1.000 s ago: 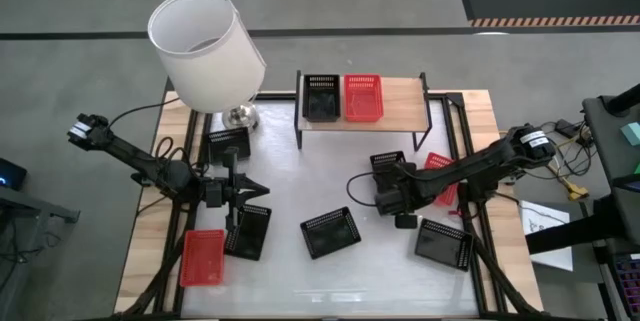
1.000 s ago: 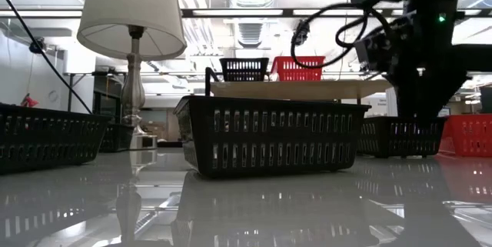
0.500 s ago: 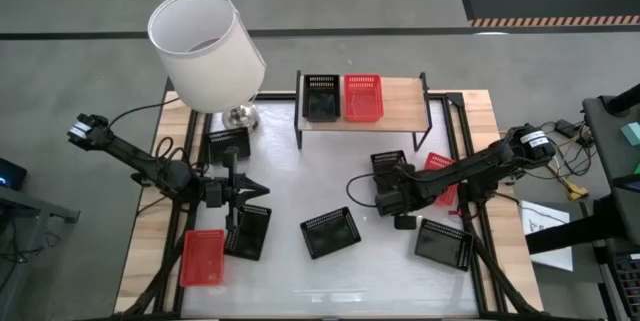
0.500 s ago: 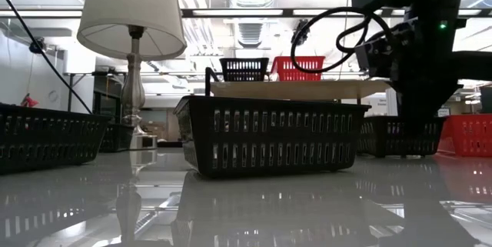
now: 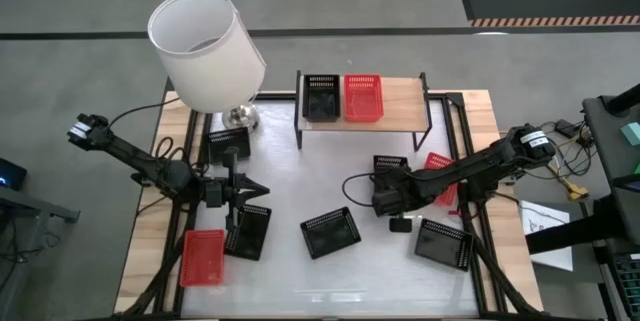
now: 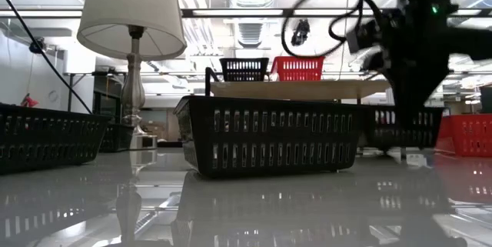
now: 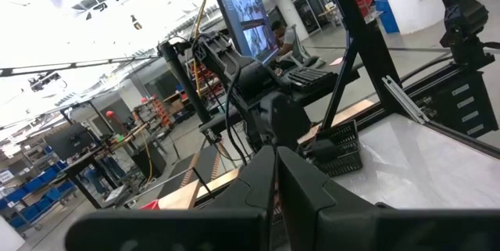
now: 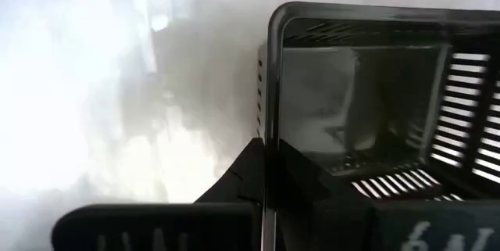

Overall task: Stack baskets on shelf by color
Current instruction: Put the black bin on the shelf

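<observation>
clamping down on the near wall of a black basket [image 5: 389, 170], the right hand [image 5: 385, 198] is now gripping its rim, where a second ago the fingers were standing apart around it; the right wrist view is showing both fingers pinched on that rim [image 8: 266, 126], and the low view is showing the basket [image 6: 400, 128] riding a little above the counter [image 5: 300, 166] rather than sitting flat as before, so i judge the lift toward the shelf [image 5: 400, 103] is beginning. this basket is hanging near the counter's right edge, just beside a red basket [image 5: 440, 164], with its long axis running roughly toward the shelf at the counter's back edge. the left hand [image 5: 246, 192] is waiting closed and empty near the left edge.
</observation>
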